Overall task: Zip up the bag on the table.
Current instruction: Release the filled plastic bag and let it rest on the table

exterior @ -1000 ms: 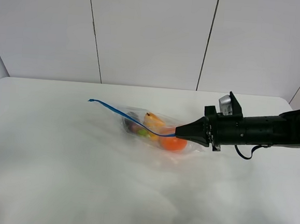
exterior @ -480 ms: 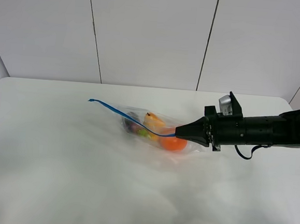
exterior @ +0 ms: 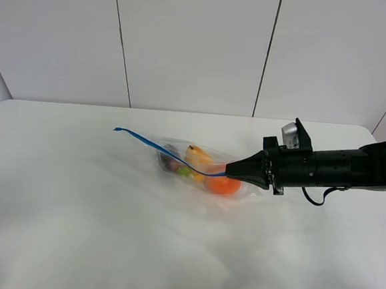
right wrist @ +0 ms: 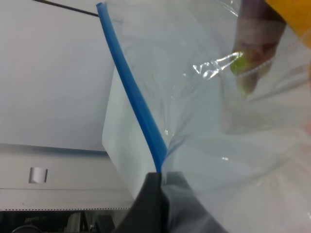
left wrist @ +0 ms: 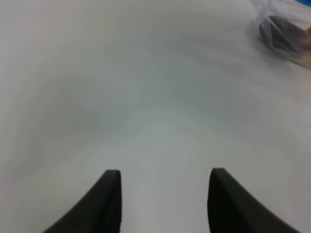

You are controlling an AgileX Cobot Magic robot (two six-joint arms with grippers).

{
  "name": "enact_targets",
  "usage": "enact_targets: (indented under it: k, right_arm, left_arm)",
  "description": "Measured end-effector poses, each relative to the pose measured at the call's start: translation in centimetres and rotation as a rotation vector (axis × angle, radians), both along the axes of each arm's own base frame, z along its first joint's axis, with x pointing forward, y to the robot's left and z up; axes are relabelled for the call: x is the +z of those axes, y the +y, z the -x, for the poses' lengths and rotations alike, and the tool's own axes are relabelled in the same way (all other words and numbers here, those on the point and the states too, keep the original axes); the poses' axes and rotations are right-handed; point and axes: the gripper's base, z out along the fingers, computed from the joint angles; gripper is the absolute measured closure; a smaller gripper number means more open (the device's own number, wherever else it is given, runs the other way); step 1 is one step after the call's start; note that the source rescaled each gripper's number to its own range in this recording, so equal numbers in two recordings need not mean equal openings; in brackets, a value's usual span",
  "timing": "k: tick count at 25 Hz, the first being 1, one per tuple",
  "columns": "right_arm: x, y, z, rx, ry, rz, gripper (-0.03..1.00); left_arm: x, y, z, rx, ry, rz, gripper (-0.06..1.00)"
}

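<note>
- Change: across the last second nothing moves in the high view; the right arm's fingers point(exterior: 230, 168) stay pinched on the blue zipper strip point(exterior: 162, 149), at the end nearest the orange point(exterior: 222, 184). The pull has likely ended, so the zip looks finished.
- Right fingers: closed tight on the strip, which the right wrist view shows running straight out from the fingertips point(right wrist: 158, 182).
- Left fingers point(left wrist: 164, 194): spread apart, gripping nothing, hovering over bare desk point(left wrist: 121, 97) well clear of the bag point(left wrist: 282, 29).
- Bag position: one bag point(exterior: 198, 166), lying near the middle of the desk point(exterior: 74, 209), its strip's free end lifted toward the left.
- Count: one bag, one strip, one orange, one yellow pear point(exterior: 197, 155), one dark eggplant point(exterior: 169, 157); a small greenish item is too unclear to name.
</note>
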Motion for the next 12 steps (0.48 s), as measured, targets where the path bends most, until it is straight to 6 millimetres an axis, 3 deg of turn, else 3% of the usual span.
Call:
enact_targets:
  k: [4,12]
  right_arm:
    - [0.02,0.00,-0.03,-0.004,0.000,-0.002,0.83]
    - [0.33,-0.02,-0.51,-0.060,-0.005,-0.039,0.32]
  left_arm:
    - [0.00,0.00,0.00,0.000,0.000,0.000,0.15]
    - [0.00,0.00,0.00,0.000,0.000,0.000,0.15]
